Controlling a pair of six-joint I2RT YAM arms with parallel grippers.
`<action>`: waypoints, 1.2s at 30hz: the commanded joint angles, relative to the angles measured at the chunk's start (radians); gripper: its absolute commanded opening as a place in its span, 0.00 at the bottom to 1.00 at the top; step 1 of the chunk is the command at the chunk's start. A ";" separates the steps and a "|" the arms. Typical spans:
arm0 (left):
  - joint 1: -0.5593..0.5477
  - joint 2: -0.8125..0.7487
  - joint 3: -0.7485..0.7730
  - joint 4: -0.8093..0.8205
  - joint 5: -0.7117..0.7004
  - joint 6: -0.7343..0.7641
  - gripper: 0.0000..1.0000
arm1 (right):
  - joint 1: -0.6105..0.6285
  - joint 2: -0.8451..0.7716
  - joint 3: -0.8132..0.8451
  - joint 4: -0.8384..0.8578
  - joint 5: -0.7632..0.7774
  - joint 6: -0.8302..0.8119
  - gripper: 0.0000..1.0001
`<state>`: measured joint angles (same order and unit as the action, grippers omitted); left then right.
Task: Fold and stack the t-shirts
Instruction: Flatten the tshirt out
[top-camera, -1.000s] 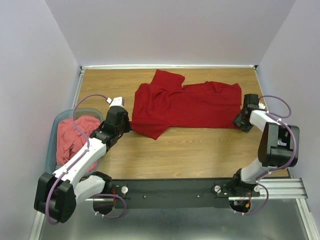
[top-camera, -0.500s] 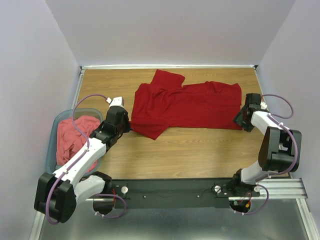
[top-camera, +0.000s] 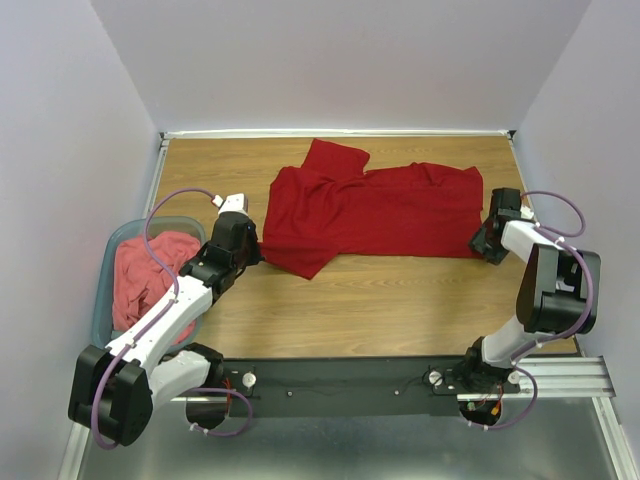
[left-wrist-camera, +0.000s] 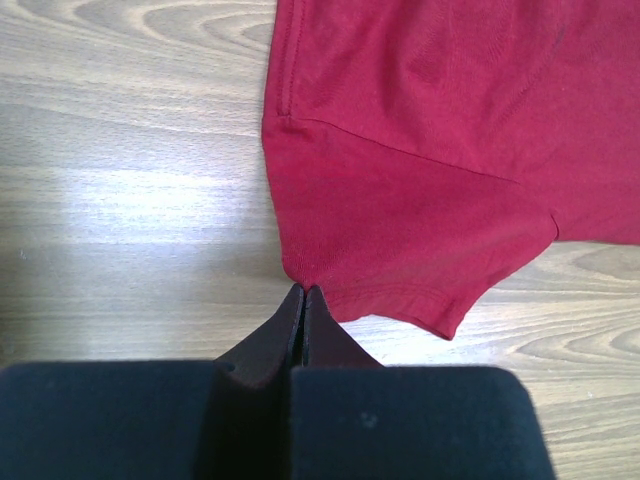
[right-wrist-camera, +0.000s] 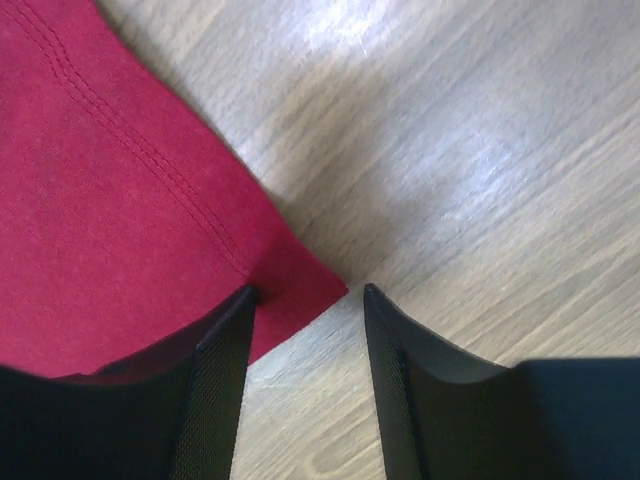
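The crimson red t-shirt (top-camera: 370, 210) lies spread and partly rumpled across the far half of the wooden table (top-camera: 380, 300). My left gripper (top-camera: 256, 246) is at its left edge. In the left wrist view the jaws (left-wrist-camera: 303, 290) are shut, with the edge of the sleeve (left-wrist-camera: 420, 150) drawn to a point at the tips. My right gripper (top-camera: 482, 240) is open at the shirt's right hem corner. In the right wrist view (right-wrist-camera: 308, 292) one finger lies over the red cloth (right-wrist-camera: 100, 200) and the other over bare wood. The coral-pink t-shirt (top-camera: 150, 275) lies bunched in the tub.
The translucent blue-grey tub (top-camera: 108, 260) stands at the table's left edge, beside my left arm. White walls close the table at the back and both sides. The metal rail (top-camera: 350, 380) with the arm bases runs along the near edge.
My right gripper has shifted slightly at the shirt's right hem corner. My left arm and the shirt have not visibly moved.
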<state>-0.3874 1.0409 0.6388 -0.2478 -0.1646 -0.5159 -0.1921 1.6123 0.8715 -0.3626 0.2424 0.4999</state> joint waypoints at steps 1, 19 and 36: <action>0.005 -0.013 -0.014 0.021 0.013 0.016 0.00 | -0.012 0.046 -0.029 0.025 0.014 -0.006 0.47; 0.065 0.060 0.128 0.030 -0.009 0.039 0.00 | -0.012 -0.104 0.113 -0.038 -0.072 -0.014 0.00; 0.130 0.084 1.050 -0.140 -0.344 0.155 0.00 | -0.012 -0.360 0.771 -0.233 -0.117 -0.116 0.01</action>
<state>-0.2699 1.2133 1.5909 -0.3267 -0.3256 -0.4232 -0.1963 1.3338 1.5745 -0.5266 0.1276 0.4393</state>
